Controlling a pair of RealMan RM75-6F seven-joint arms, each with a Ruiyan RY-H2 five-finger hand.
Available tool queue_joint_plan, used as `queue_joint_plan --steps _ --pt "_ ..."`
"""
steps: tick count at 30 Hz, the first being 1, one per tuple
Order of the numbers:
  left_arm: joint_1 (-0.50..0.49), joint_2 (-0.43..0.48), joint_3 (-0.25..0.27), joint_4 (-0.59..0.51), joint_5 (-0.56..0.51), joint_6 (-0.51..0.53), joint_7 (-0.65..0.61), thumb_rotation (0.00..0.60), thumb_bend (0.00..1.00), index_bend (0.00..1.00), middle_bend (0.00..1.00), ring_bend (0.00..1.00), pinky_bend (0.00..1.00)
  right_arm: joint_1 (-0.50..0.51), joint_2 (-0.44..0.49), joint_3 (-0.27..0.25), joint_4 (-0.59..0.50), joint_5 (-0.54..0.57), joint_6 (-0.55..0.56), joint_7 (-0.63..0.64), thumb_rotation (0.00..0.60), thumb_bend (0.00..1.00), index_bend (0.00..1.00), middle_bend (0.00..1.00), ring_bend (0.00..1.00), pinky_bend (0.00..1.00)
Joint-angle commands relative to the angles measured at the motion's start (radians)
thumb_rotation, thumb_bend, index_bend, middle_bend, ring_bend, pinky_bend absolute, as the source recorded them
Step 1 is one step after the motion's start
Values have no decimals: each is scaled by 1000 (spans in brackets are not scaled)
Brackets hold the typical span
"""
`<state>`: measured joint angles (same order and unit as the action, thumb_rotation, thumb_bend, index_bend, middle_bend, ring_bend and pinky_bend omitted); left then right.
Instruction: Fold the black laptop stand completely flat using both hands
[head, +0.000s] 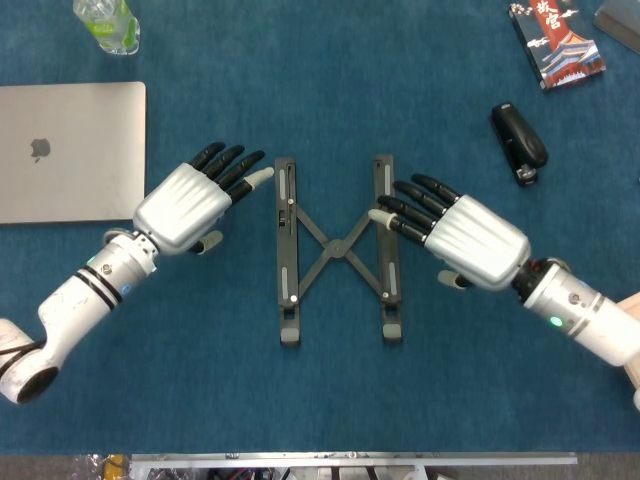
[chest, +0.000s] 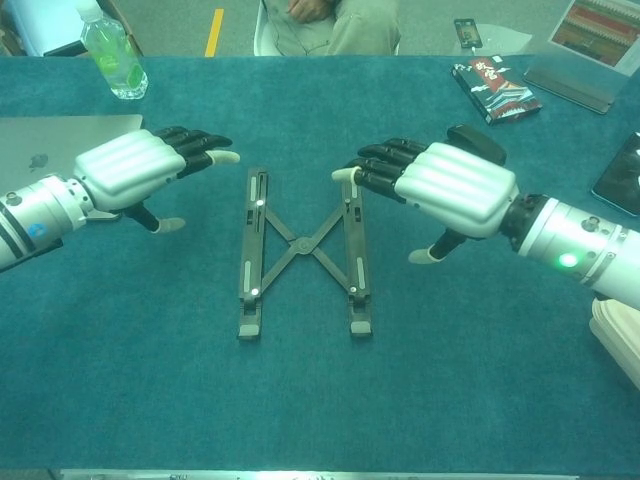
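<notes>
Laptop stand (head: 338, 249) lies spread in an X on the worktop (head: 330, 400), between both hands. Left hand (head: 195, 207) and right hand (head: 462, 238) are held empty, fingers extended. Rails are best pressed inward evenly from outside.

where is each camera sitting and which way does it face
Head view: sits high, looking almost straight down on the table; the stand lies centred between the left robot hand and right robot hand, with both forearms showing.
Chest view: sits lower, at the table's near edge, facing forward across it to a seated person; both robot hands and forearms come in from the sides.
Shared: stand, both robot hands, laptop, bottle, book.
</notes>
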<state>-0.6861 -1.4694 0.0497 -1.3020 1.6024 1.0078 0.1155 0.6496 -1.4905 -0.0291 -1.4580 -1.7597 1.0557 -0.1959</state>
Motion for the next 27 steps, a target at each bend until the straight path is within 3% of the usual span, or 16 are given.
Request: queue_joint_plan --steps 1,15,27 --pt "-2 -5 -5 2 -8 -8 8 600 247 0 0 0 83 6 -24 -5 31 -9 -1 -21 600 0 0 101 0 91" --pt "-5 -43 -12 30 -38 -44 1 600 247 0 0 0 83 26 -123 -8 141 -47 23 -81 600 0 0 97 0 68" --pt "-17 -92 -29 42 -71 -80 -1 600 247 0 0 0 82 29 -190 -37 262 -87 72 -52 600 0 0 87 0 48"
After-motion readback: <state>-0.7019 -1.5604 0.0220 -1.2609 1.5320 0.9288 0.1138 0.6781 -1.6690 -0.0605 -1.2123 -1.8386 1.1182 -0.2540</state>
